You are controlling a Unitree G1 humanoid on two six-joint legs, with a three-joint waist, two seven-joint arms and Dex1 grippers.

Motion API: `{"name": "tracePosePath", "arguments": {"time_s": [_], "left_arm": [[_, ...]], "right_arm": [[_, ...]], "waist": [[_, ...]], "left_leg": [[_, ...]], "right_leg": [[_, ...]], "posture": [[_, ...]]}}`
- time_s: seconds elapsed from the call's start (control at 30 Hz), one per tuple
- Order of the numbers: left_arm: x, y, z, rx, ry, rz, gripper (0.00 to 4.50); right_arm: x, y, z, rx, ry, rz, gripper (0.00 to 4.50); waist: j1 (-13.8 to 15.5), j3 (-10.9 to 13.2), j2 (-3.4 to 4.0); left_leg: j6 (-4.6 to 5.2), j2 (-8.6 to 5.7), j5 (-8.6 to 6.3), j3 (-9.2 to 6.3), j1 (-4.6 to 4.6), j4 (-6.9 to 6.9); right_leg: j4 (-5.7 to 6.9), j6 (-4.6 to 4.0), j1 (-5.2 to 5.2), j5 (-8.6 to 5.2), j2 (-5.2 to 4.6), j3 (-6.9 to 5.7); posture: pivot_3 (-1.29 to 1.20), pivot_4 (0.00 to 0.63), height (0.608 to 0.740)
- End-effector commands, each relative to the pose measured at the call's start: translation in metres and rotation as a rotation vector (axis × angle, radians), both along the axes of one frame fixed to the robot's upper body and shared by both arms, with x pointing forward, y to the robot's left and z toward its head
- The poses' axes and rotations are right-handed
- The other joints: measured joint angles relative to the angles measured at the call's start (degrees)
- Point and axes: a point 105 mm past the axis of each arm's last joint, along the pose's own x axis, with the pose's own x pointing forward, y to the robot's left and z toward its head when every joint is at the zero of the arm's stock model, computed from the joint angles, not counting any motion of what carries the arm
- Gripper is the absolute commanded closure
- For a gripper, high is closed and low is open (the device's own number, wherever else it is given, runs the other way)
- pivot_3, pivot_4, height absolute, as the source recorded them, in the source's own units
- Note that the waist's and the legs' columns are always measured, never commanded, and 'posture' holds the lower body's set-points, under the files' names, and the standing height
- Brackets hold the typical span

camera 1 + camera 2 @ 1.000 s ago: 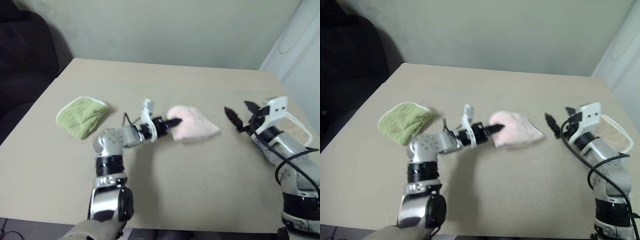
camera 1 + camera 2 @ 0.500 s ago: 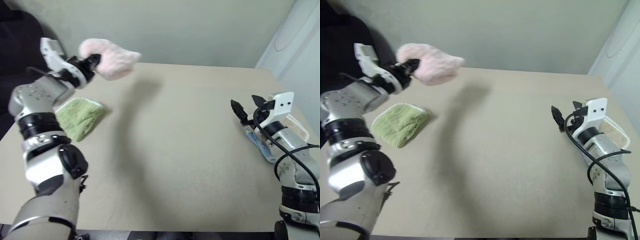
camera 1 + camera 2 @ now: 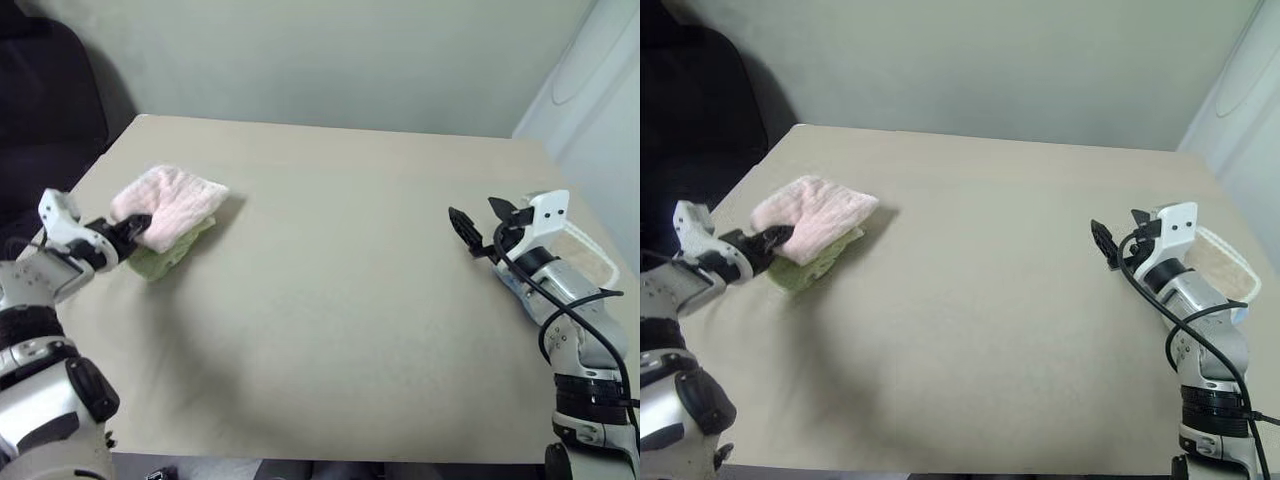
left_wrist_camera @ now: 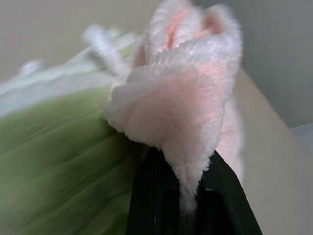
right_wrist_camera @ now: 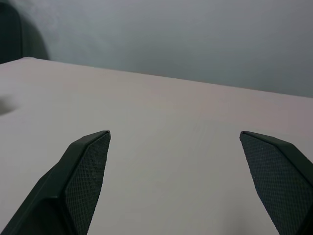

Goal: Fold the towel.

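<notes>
We see the left tool (image 3: 138, 224) clamped shut on the towel (image 3: 172, 203), its two black fingers (image 4: 156, 196) pinching a bunched pink edge between them. From that pinch the towel runs away from the tool, forward and toward the middle of the table (image 3: 340, 300), so its long axis slants from the gripped near-left end up to its far-right corner. It is folded into a thick wad, and most of it rests on top of a green towel (image 3: 165, 255), which peeks out just beneath and beside the left tool's tips. In the left wrist view the green terry lies right against the pink, with a white stitched edge showing past them.

Well apart from this, across the bare stretch of table, the right tool (image 3: 478, 228) hovers with its fingers spread wide and nothing between them; the right wrist view shows only tabletop between the two pads (image 5: 85, 166). Just behind that tool's arm, at the table's right edge, lies a beige towel (image 3: 1220, 262) with white edging.

We count four towels in all: one pink, one green, one beige, and one blue, partly hidden under the right arm. There are two tools and one table.
</notes>
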Motion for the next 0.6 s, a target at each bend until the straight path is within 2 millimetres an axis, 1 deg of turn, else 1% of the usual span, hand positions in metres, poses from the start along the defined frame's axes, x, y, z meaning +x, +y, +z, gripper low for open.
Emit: {"name": "tracePosePath", "arguments": {"time_s": [0.03, 0.07, 0.1, 0.17, 0.33, 0.47, 0.5, 0.53, 0.6], "left_arm": [[-0.009, 0.014, -0.006, 0.021, 0.0, 0.045, 4.47], [-0.011, 0.015, -0.01, 0.021, 0.006, 0.047, 4.47], [-0.011, 0.015, -0.012, 0.017, 0.008, 0.053, 4.17], [-0.01, 0.015, -0.009, -0.002, -0.024, 0.057, 3.53], [-0.008, 0.017, 0.001, -0.049, -0.099, 0.077, 1.72], [-0.012, 0.026, 0.019, -0.083, -0.215, 0.122, 0.26], [-0.014, 0.027, 0.024, -0.075, -0.24, 0.121, 0.02], [-0.016, 0.026, 0.027, -0.062, -0.255, 0.108, 0.02], [-0.021, 0.023, 0.025, -0.003, -0.234, 0.086, 0.02]], "right_arm": [[0.0, 0.005, 0.011, -0.021, -0.053, 0.027, 0.0], [0.001, 0.006, 0.011, -0.021, -0.052, 0.031, 0.0], [0.002, 0.007, 0.011, -0.02, -0.051, 0.036, 0.0], [0.002, 0.01, 0.01, -0.018, -0.049, 0.047, 0.0], [0.002, 0.017, 0.005, -0.013, -0.042, 0.064, 0.0], [-0.003, 0.022, -0.001, -0.001, -0.034, 0.078, 0.0], [-0.004, 0.023, -0.002, 0.004, -0.028, 0.083, 0.0], [-0.006, 0.024, -0.004, 0.009, -0.023, 0.088, 0.0], [-0.009, 0.027, -0.007, 0.019, -0.011, 0.104, 0.0]], "waist": [[0.0, 0.0, 0.0], [0.0, 0.0, 0.0], [0.0, 0.0, 0.01], [0.0, 0.0, 0.01], [0.0, 0.0, 0.0], [0.0, 0.0, -0.01], [0.0, 0.0, -0.01], [0.0, 0.0, 0.0], [-0.1, 0.0, -0.01]], "left_leg": [[-0.01, 0.01, 0.01, -0.01, 0.0, -0.01], [-0.02, 0.01, 0.01, -0.01, 0.01, -0.02], [-0.02, 0.01, 0.01, -0.01, 0.02, -0.02], [-0.03, 0.0, 0.01, 0.0, 0.02, -0.03], [-0.03, 0.01, 0.01, 0.0, 0.02, -0.03], [-0.03, 0.01, 0.01, 0.0, 0.02, -0.04], [-0.03, 0.02, 0.01, 0.0, 0.02, -0.04], [-0.02, 0.02, 0.01, 0.01, 0.02, -0.04], [-0.03, 0.01, 0.02, 0.01, 0.01, -0.04]], "right_leg": [[0.0, -0.01, -0.01, -0.01, 0.01, -0.01], [0.02, -0.02, -0.01, -0.02, 0.02, -0.01], [0.02, -0.03, -0.01, -0.02, 0.02, -0.01], [0.02, -0.03, -0.02, -0.02, 0.02, 0.0], [0.03, -0.06, -0.03, -0.01, 0.02, 0.0], [0.04, -0.06, -0.04, -0.01, 0.03, 0.0], [0.04, -0.06, -0.04, -0.01, 0.04, 0.0], [0.04, -0.06, -0.04, -0.01, 0.04, -0.01], [0.03, -0.07, -0.04, -0.02, 0.05, 0.0]], "posture": [[0.0, 0.15, 0.74], [0.0, 0.15, 0.74], [0.0, 0.15, 0.74], [0.0, 0.15, 0.74], [0.0, 0.15, 0.74], [0.0, 0.15, 0.74], [0.0, 0.15, 0.74], [0.0, 0.15, 0.74], [0.0, 0.15, 0.74]]}}
